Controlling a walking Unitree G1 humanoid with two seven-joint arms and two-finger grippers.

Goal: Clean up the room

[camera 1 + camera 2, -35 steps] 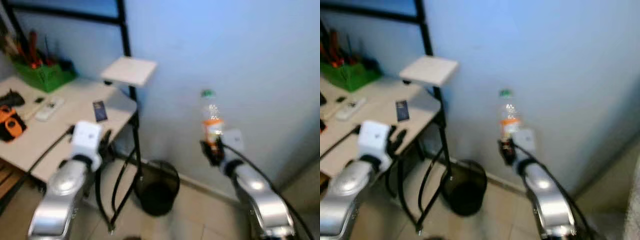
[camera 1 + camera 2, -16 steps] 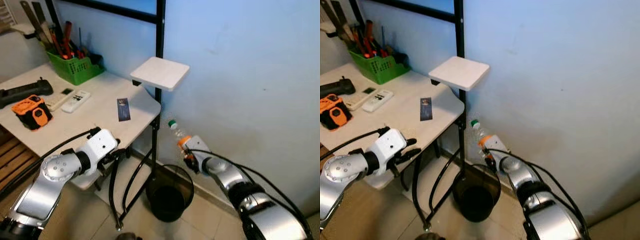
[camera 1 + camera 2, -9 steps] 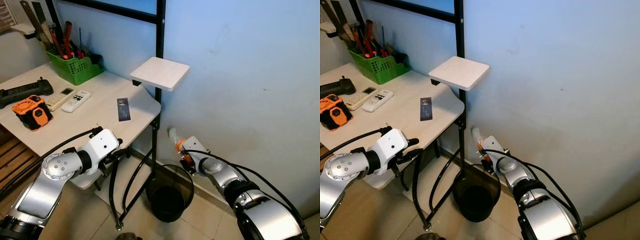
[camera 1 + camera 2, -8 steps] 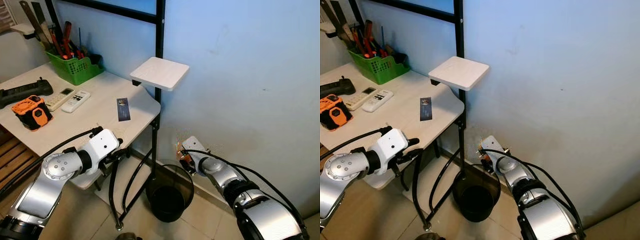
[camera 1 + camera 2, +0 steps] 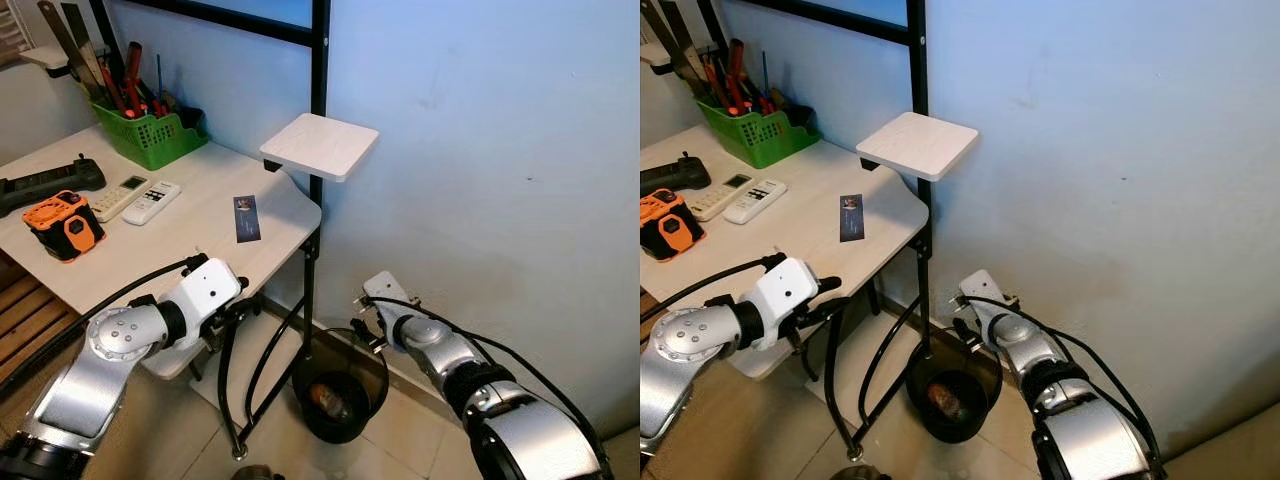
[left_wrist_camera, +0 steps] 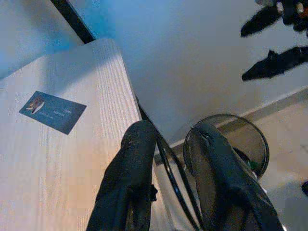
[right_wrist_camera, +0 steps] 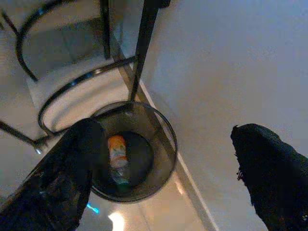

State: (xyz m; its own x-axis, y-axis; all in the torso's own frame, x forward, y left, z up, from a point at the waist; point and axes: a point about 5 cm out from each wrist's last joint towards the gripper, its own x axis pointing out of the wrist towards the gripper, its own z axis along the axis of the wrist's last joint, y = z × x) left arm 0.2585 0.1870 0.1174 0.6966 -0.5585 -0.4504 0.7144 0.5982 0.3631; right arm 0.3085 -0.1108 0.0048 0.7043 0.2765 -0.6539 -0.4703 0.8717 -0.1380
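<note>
A clear plastic bottle with an orange label lies inside the black mesh waste bin on the floor by the wall; the same bottle shows in the left eye view. My right gripper hovers well above the bin's rim, its fingers spread wide open with nothing between them. My left gripper hangs open and empty at the front edge of the white desk, to the left of the bin.
A black rack post and curved legs stand between the desk and the bin. The desk holds a dark card, two remotes, an orange tool and a green basket of tools. A small white shelf sticks out from the post.
My right gripper lowered the bottle toward the bin and then opened. The bottle has dropped from it into the bin. The left arm has moved sideways and slightly down.
</note>
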